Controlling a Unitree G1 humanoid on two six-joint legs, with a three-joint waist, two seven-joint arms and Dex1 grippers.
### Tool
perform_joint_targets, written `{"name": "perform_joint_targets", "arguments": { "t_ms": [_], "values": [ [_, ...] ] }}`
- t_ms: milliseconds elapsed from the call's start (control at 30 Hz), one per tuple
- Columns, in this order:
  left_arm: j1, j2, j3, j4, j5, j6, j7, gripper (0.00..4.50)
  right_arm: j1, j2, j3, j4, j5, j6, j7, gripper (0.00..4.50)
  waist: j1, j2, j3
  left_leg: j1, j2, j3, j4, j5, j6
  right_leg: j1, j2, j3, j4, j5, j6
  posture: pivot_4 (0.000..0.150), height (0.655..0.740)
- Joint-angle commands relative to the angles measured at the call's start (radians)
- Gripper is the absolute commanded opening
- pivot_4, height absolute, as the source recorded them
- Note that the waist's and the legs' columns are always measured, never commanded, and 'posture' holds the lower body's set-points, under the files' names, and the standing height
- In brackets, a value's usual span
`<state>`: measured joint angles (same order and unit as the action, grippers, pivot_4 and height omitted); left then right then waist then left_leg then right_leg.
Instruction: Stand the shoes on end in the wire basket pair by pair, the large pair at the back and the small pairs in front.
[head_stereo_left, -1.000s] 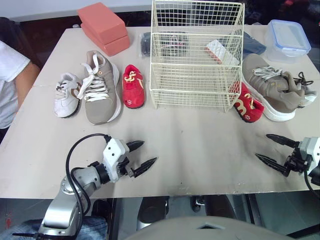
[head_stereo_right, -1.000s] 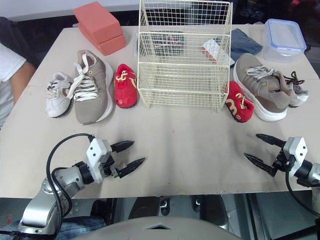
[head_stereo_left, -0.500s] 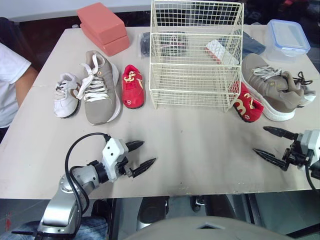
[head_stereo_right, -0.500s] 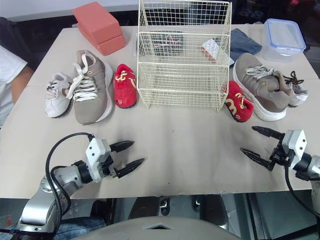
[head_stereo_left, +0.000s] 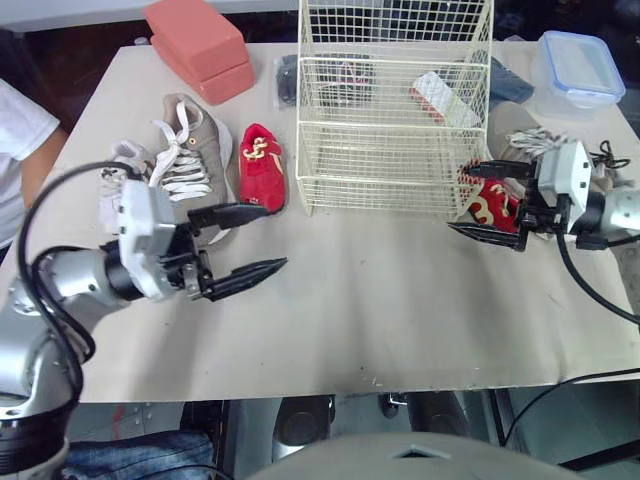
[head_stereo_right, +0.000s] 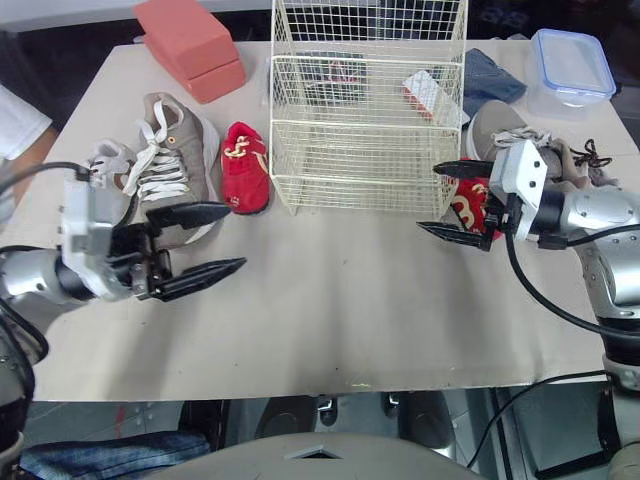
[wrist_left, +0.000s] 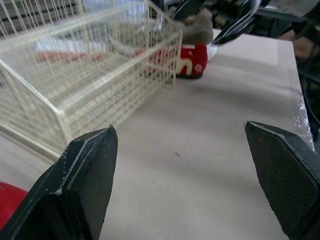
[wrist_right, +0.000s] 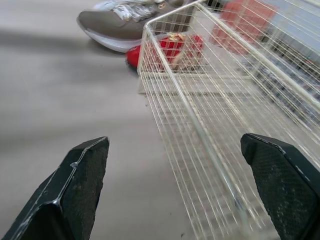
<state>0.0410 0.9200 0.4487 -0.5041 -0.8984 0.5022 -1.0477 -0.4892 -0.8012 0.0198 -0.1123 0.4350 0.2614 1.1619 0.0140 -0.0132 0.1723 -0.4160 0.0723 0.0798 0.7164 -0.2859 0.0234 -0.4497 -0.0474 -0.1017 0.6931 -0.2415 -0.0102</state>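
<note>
Red shoe now flanked by spread right tool, left tool raised

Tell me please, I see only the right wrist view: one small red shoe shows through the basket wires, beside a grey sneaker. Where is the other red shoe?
Observer: The other small red fabric shoe lies on its sole on the beige table, at the front right corner of the cream wire basket. The right gripper is open, with one finger on each side of the shoe.
Operator: Is the left gripper busy?
Observer: No. The left gripper is open and empty above the table, left of the basket's front.
Operator: And the second big sneaker?
Observer: A large grey sneaker with white laces lies just behind the right gripper, partly hidden by it.
</note>
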Motion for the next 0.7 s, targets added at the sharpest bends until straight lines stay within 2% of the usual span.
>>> {"name": "perform_joint_targets", "arguments": {
  "t_ms": [33,167,433,533,633,700],
  "values": [
    [-0.013,0.009,0.108,-0.049,-0.071,0.026,0.039,4.4,-0.131,0.005,0.075,0.056,-0.044,0.061,0.044,4.18,0.0,0.0,0.002,0.0,0.0,0.0,0.0,0.0,0.0,0.0,0.0,0.0,0.0,0.0,0.0,0.15,0.686],
    [0.033,-0.008,0.18,-0.09,-0.078,0.056,0.115,4.4,-0.27,0.053,0.169,0.208,-0.149,-0.015,0.092,4.18,-0.002,-0.003,0.004,0.001,0.0,0.0,0.0,0.0,0.0,0.0,0.0,0.001,0.001,0.0,0.0,0.15,0.686],
    [0.141,-0.049,0.279,-0.16,-0.091,0.063,0.168,4.4,-0.389,0.087,0.246,0.364,-0.271,-0.076,0.148,4.18,0.0,-0.004,0.005,0.0,0.0,0.001,0.002,0.003,-0.005,0.0,-0.002,0.0,0.0,0.002,-0.003,0.15,0.686],
    [0.151,-0.058,0.281,-0.17,-0.093,0.061,0.174,4.5,-0.409,0.106,0.25,0.383,-0.282,-0.075,0.162,3.32,-0.002,-0.005,0.005,0.001,0.0,0.001,0.002,0.003,-0.005,0.001,-0.003,0.0,0.001,0.001,0.0,0.15,0.686],
    [0.159,-0.061,0.277,-0.166,-0.079,0.053,0.168,4.5,-0.425,0.111,0.256,0.392,-0.307,-0.087,0.176,1.98,-0.003,-0.005,0.005,0.001,0.0,0.001,0.002,0.003,-0.005,0.001,-0.003,0.0,0.002,0.001,-0.001,0.15,0.686],
    [0.156,-0.06,0.276,-0.161,-0.079,0.049,0.167,4.5,-0.427,0.113,0.249,0.384,-0.307,-0.081,0.182,0.89,-0.003,-0.005,0.005,0.001,0.001,0.001,0.002,0.003,-0.005,0.0,-0.003,0.0,0.002,0.001,-0.001,0.15,0.686]
  ]
}}
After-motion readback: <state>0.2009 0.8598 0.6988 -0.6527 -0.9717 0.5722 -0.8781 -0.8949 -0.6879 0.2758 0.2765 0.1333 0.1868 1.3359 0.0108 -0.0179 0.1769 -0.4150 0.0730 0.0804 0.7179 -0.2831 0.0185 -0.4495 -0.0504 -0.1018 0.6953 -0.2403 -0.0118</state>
